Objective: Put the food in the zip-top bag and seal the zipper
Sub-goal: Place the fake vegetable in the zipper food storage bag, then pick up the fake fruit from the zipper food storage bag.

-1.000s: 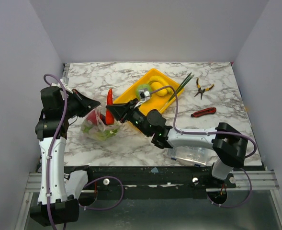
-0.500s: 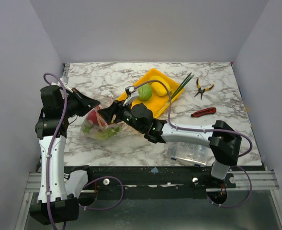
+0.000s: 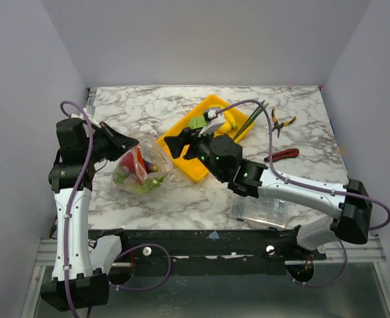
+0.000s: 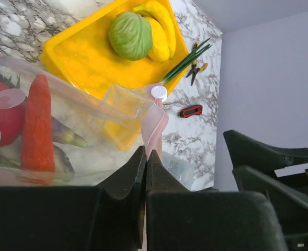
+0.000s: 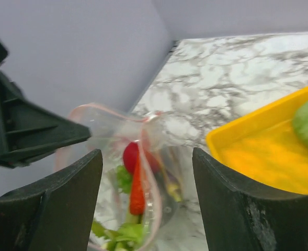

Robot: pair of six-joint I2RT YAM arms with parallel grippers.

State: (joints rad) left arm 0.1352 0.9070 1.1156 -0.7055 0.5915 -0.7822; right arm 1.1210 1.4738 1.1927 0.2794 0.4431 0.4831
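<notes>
Your left gripper [image 4: 146,157], clamped on the pink zipper [image 4: 155,123], props the bag [image 3: 142,171] open beside the tray [image 4: 75,57]; your right gripper [image 5: 146,157] hovers there, jaws apart, empty.

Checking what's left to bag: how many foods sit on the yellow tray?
3: green leafy ball and yellow bananas together in its far corner, leek across its edge. Others may be hidden.

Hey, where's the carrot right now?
In the top view, the carrot stands inside the zip-top bag on the table's left side, beside the tomato, near the left hand pinching the bag.
</notes>
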